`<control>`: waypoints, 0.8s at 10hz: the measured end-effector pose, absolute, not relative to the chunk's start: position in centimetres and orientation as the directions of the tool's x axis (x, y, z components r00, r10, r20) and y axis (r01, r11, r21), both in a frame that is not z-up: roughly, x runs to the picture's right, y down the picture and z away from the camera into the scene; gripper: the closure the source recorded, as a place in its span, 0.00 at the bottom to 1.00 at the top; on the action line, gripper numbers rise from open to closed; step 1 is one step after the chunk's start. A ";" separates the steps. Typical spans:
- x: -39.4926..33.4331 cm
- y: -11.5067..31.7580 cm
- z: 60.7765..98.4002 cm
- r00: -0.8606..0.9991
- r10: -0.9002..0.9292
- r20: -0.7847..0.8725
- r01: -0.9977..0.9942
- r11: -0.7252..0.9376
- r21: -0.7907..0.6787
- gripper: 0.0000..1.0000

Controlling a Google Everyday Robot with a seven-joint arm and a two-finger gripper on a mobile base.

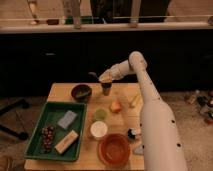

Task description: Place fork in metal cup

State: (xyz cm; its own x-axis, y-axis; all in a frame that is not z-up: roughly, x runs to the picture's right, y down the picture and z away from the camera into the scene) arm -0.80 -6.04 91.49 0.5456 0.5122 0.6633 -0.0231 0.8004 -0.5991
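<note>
The metal cup point(106, 89) is a small dark tumbler standing upright near the far edge of the wooden table point(60, 92), just right of the dark round bowl point(81, 93). My gripper point(103, 78) hangs directly above the cup, a little to its left. It is shut on the fork point(93, 75), a thin dark utensil that sticks out to the left of the fingers, roughly level, above the gap between bowl and cup. The fork is outside the cup.
A green tray point(37, 135) at the front left holds a blue sponge point(67, 120), grapes point(48, 136) and a tan block point(67, 142). A pale green cup point(100, 114), a white cup point(98, 129), an orange bowl point(114, 149) and an orange fruit point(115, 106) stand nearer.
</note>
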 end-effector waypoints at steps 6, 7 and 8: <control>0.1 -5.4 92.6 0.517 0.559 0.648 -0.047 0.775 -0.631 0.96; 0.2 -5.4 92.8 0.510 0.567 0.647 -0.051 0.770 -0.636 0.96; 0.2 -5.3 92.9 0.502 0.577 0.645 -0.055 0.765 -0.642 0.96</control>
